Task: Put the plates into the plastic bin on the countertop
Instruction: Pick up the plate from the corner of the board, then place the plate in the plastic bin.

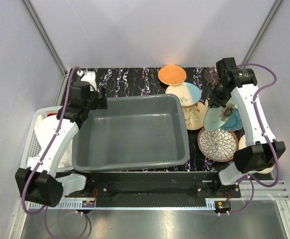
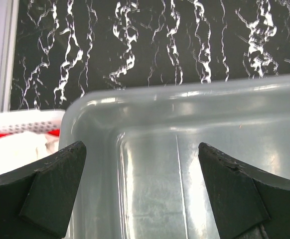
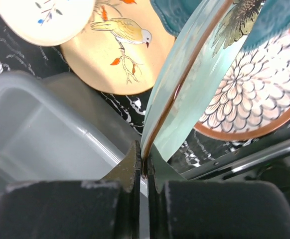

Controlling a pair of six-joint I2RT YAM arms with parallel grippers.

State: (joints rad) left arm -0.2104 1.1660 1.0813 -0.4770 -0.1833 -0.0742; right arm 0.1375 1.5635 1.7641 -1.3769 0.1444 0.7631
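Evidently the right hand [image 3: 145,167] is clamped on the rim of a pale teal round plate [image 3: 195,84], tilted on edge (likely to clear its neighbours [image 3: 244,99]), at three o'clock of the large grey plastic bin [image 1: 130,134]; the left hand [image 2: 140,184] hovers spread apart over its ten o'clock corner.
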